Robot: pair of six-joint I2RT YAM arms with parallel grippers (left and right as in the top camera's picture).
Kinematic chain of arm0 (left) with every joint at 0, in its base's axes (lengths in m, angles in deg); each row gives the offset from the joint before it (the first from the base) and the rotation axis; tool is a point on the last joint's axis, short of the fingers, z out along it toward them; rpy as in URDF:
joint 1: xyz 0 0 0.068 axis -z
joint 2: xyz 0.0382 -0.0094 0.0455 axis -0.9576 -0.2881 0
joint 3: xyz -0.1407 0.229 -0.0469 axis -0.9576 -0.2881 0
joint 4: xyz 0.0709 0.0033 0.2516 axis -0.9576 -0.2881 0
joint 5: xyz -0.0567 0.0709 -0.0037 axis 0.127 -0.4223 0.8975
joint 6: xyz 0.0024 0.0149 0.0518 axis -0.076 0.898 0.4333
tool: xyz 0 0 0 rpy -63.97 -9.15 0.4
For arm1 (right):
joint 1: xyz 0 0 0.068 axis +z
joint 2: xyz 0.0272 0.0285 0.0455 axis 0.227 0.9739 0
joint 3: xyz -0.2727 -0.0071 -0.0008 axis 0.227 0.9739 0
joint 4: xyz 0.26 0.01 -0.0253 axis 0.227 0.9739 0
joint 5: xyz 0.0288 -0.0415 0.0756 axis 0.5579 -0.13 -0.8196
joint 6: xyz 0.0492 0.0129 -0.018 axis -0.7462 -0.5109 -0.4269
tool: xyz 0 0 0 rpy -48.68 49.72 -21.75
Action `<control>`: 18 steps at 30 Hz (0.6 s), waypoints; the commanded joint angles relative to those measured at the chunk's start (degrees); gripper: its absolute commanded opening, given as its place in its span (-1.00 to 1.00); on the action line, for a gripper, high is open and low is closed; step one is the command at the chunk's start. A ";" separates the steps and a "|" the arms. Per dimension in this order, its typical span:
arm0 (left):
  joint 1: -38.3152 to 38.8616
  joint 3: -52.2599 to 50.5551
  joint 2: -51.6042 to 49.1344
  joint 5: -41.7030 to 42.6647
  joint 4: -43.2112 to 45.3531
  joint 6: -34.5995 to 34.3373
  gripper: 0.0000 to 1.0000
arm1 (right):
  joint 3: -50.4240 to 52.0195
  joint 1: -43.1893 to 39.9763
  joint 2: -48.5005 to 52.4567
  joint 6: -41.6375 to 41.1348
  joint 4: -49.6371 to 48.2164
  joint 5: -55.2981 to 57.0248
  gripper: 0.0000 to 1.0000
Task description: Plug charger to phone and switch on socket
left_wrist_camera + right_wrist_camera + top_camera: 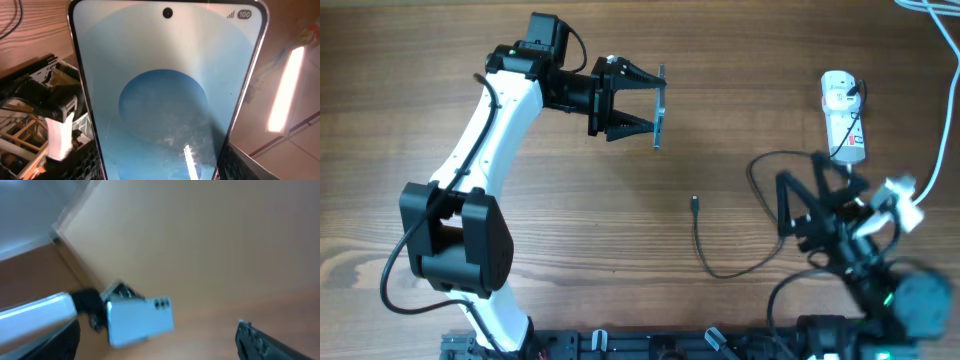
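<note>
Overhead: I note the left gripper (653, 104) part-open, clamping the phone (660, 112) on edge, arm outstretched. Right gripper (810, 197) fully spread, empty.

Wooden table (620, 250): charger (694, 204), socket (842, 115)

The left arm rises from its base, bends at the elbow and stretches its wrist level. The left pincer (651, 102) stands part open, its fingers (638, 72) clamped on the two long sides of the phone (660, 108), which is held on edge between its tips. The right arm is folded and appears blurred. The right pincer (803, 180) gapes wide with nothing between its fingers (783, 205).
</note>
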State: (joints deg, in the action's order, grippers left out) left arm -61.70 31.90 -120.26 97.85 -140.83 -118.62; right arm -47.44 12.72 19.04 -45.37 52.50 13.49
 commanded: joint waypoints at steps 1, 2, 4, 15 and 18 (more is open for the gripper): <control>-0.15 1.36 1.75 3.06 -0.04 -0.17 0.17 | -20.87 0.22 17.57 13.44 15.56 -9.53 0.99; -0.15 1.36 1.75 3.06 -0.04 -0.17 0.17 | -27.21 0.22 22.53 15.08 22.14 -12.79 0.99; -0.15 1.36 1.75 3.08 -0.07 -0.20 0.17 | -34.93 0.22 29.66 13.90 28.26 -17.38 0.99; -0.15 1.36 1.75 1.40 -0.07 -0.20 0.16 | -40.79 13.29 44.96 -2.34 18.03 -31.39 0.99; -0.15 1.36 1.75 1.09 -0.07 -0.22 0.17 | -46.12 22.80 45.05 2.03 27.91 -10.71 0.98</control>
State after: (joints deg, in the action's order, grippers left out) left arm -61.70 31.99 -120.26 97.59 -141.05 -118.69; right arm -87.35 27.05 65.29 -46.22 74.38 -17.59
